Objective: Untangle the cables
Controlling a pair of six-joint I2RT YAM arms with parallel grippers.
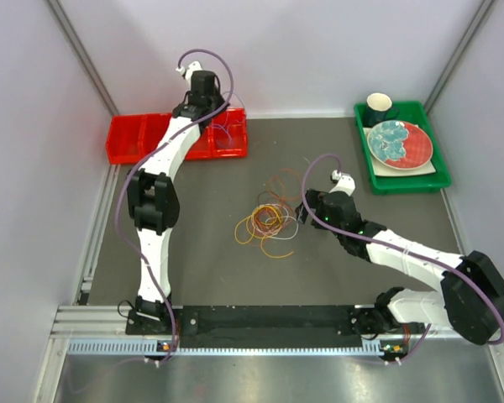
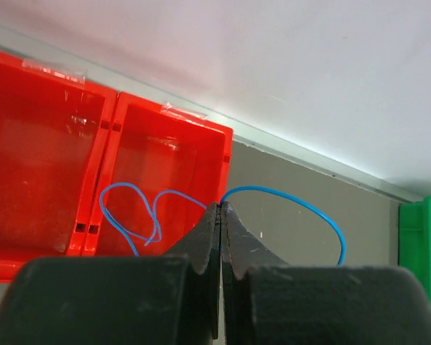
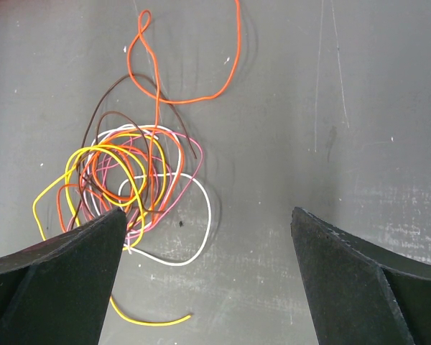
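Tabletop [image 1: 210,193] dark grey — pale walls [image 1: 319,50], tangled cables [image 1: 269,220] centre

The tangled cables [image 3: 129,183] are rendered in orange, yellow, brown, pink and white against the dark grey table [image 3: 330,86], while a blue cable [image 2: 273,189], red bins [image 2: 43,144], a green tray [image 1: 407,183] and a plate [image 1: 399,143] mottled teal and red are also seen.

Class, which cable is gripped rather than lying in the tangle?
The blue cable, pinched in the shut left gripper; all the others lie loose in the tangle.
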